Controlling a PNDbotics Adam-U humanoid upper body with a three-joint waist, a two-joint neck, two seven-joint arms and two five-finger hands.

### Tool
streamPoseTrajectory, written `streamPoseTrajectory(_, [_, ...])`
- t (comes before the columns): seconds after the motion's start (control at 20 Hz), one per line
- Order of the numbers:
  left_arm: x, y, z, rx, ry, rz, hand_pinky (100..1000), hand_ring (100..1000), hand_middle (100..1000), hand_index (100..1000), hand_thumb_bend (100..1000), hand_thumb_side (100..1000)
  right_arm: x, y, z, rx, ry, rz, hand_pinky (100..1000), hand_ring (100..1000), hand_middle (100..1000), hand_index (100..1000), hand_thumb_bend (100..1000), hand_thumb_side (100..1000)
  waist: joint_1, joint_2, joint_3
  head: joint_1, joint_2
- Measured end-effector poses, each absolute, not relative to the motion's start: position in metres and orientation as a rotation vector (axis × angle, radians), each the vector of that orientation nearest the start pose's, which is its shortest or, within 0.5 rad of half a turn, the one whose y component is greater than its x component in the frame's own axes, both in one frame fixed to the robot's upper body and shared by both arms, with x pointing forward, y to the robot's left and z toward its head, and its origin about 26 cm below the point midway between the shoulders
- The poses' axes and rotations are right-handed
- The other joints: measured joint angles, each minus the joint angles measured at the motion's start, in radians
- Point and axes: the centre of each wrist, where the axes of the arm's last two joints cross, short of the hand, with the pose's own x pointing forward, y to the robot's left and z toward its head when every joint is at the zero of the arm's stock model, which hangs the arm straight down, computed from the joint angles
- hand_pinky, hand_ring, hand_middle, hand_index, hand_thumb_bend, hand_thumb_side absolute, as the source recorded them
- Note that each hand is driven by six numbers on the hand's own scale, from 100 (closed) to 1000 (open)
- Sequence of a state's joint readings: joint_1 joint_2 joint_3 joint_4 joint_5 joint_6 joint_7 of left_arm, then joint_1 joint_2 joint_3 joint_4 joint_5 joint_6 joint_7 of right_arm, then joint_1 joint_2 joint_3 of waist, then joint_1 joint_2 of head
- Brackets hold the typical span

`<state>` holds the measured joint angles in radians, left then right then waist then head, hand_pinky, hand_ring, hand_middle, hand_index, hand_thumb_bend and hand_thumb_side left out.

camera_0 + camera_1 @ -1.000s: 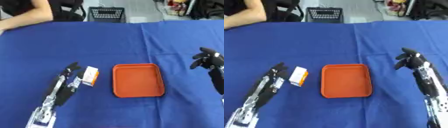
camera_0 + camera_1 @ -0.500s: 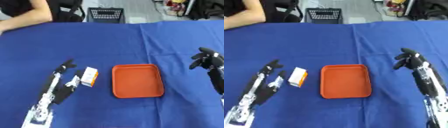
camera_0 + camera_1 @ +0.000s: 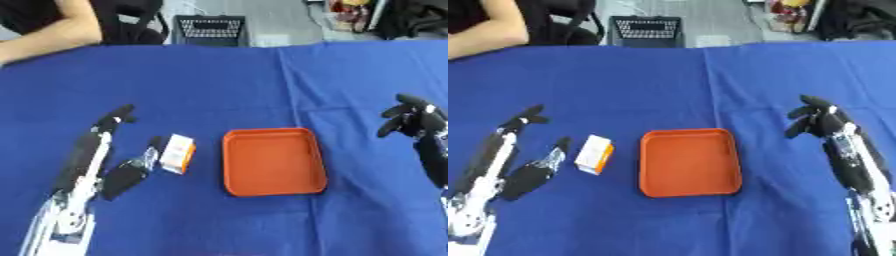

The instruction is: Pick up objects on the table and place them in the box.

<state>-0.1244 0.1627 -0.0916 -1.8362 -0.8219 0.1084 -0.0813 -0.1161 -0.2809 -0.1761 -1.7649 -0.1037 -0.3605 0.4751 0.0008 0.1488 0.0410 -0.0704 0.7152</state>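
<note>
A small white and orange carton [image 3: 178, 153] lies flat on the blue table, just left of an empty orange tray [image 3: 272, 161] that serves as the box. My left hand [image 3: 106, 148] lies to the left of the carton, open, with straight fingers stretched up the table and the thumb close to the carton's near left corner; whether it touches is unclear. My right hand [image 3: 819, 120] hovers right of the tray with its fingers curled downward and nothing in them.
The blue cloth [image 3: 219, 80] covers the whole table. A person's bare arm [image 3: 48, 35] rests at the far left edge. A black basket [image 3: 210, 30] stands beyond the far edge.
My left hand has slid left and spread, its fingers now farther from the carton. The carton, tray and right hand have stayed put.
</note>
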Motion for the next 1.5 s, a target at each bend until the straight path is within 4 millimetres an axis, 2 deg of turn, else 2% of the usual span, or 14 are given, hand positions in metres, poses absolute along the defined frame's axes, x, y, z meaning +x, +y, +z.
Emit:
streamPoseTrajectory(0.35, [0.296, 0.221, 0.096, 0.812, -1.714, -0.839, 1000, 1000, 769, 1000, 560, 593, 0.296, -0.334, 0.101, 0.017, -2.157, 0.635, 542, 545, 650, 884, 100, 910, 0.000, 0.000, -0.002, 0.000, 0.000])
streamPoseTrajectory(0.75, [0.299, 0.206, 0.090, 0.769, -1.723, -0.882, 1000, 1000, 775, 1000, 534, 608, 0.296, -0.334, 0.101, 0.018, -2.157, 0.636, 542, 544, 650, 884, 100, 910, 0.000, 0.000, -0.003, 0.000, -0.003])
streamPoseTrajectory(1.35, [0.307, 0.197, 0.059, 0.749, -1.643, -0.926, 1000, 1000, 785, 1000, 489, 663, 0.296, -0.334, 0.101, 0.019, -2.157, 0.639, 542, 544, 649, 884, 100, 911, 0.000, 0.000, -0.005, 0.000, -0.003])
streamPoseTrajectory(1.5, [0.309, 0.195, 0.054, 0.762, -1.628, -0.924, 1000, 1000, 758, 1000, 485, 666, 0.296, -0.334, 0.100, 0.019, -2.158, 0.639, 542, 544, 649, 884, 100, 911, 0.001, 0.000, -0.005, 0.000, -0.003])
